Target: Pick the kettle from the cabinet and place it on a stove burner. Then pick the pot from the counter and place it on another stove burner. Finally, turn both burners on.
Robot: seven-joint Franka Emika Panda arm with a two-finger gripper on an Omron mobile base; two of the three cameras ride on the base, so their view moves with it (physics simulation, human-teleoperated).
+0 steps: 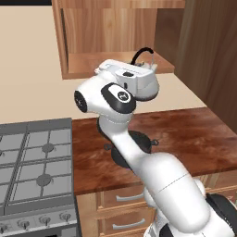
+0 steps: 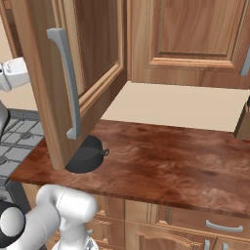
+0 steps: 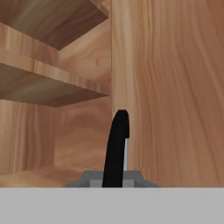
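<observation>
Left base view. The arm reaches up to the open cabinet (image 1: 111, 34), with the hand just in front of its floor board. The kettle (image 1: 144, 54) is held in the hand; only its black arched handle clears the wrist. The fingers are hidden by the hand, so their spread cannot be told. Far below them lie the stove burners (image 1: 45, 179), both bare, and the pot (image 1: 133, 147), partly covered by the arm, on the counter (image 1: 185, 134). By this showing no stage of the task is complete.

Right base view. The swung-open cabinet door (image 2: 68, 83) hangs over the counter edge. The pot sits under it with one loop handle showing. Lifting the pot may call for care around this door.

Hand view. The kettle handle rises just ahead of the hand, the fingers on either side of it. A cabinet side wall (image 3: 175, 87) stands close beside the handle, and a shelf board (image 3: 48, 83) lies above. The grasp appears made.
</observation>
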